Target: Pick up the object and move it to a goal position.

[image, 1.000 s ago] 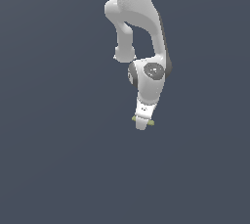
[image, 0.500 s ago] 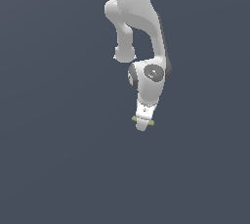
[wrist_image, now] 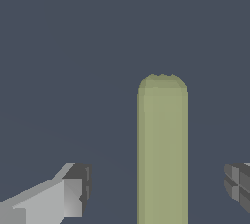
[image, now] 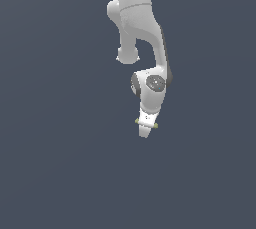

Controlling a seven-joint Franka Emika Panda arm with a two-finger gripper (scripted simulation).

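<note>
The object, a thin olive stick [wrist_image: 162, 154], lies between my two fingers in the wrist view, with a clear gap on each side. One finger [wrist_image: 73, 196] and the other finger [wrist_image: 238, 184] stand apart from it. In the exterior view my white gripper [image: 144, 131] points down over the stick, and only the stick's olive ends [image: 156, 126] show on either side of the hand. The gripper [wrist_image: 156, 191] is open and straddles the stick without touching it.
A plain dark grey floor [image: 60, 163] fills both views. The white arm [image: 140, 28] reaches down from the top of the exterior view. No other objects show.
The gripper has sunk slightly over the stick. The stick has not moved.
</note>
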